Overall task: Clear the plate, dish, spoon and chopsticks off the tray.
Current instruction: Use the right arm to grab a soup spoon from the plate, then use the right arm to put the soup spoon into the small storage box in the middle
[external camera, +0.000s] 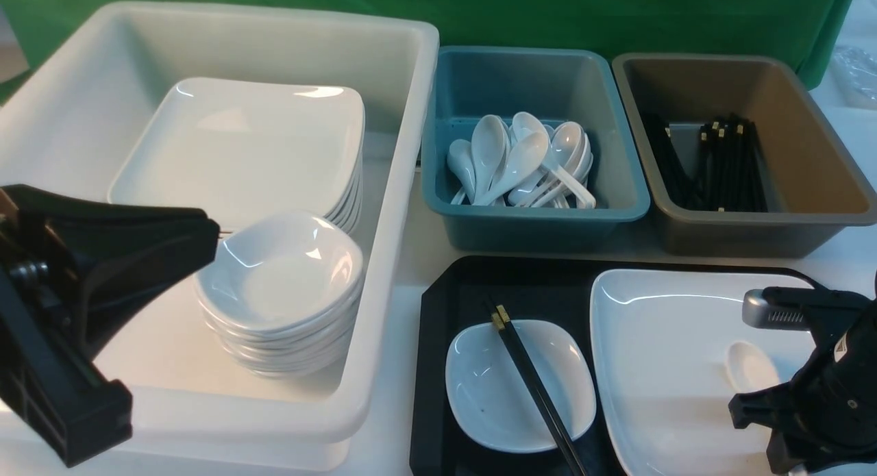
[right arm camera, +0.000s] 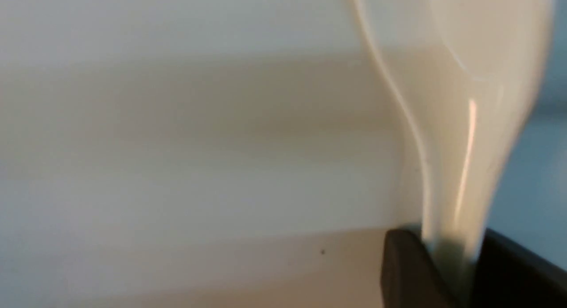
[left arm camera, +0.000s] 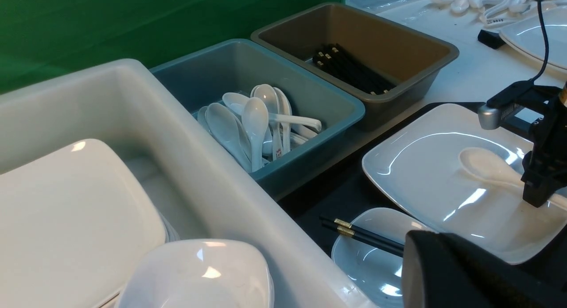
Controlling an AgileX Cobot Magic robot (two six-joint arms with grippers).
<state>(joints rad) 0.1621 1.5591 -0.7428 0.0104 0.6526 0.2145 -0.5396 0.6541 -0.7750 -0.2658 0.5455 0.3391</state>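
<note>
The black tray (external camera: 438, 311) sits at the front right. On it lies the large white plate (external camera: 671, 353), with the white spoon (external camera: 750, 366) resting in it. My right gripper (external camera: 760, 397) is down on the plate. Its two black jaws press both sides of the spoon's handle (right arm camera: 465, 122), so it is shut on the spoon. The small white dish (external camera: 493, 401) stands on the tray to the left of the plate. The black chopsticks (external camera: 531, 373) lie across the dish. My left gripper (external camera: 209, 236) hangs shut and empty over the white tub.
The white tub (external camera: 404, 120) on the left holds stacked plates (external camera: 240, 147) and stacked dishes (external camera: 281, 277). Behind the tray stand a teal bin (external camera: 534, 216) of white spoons (external camera: 521, 161) and a brown bin (external camera: 767, 222) of black chopsticks (external camera: 719, 161).
</note>
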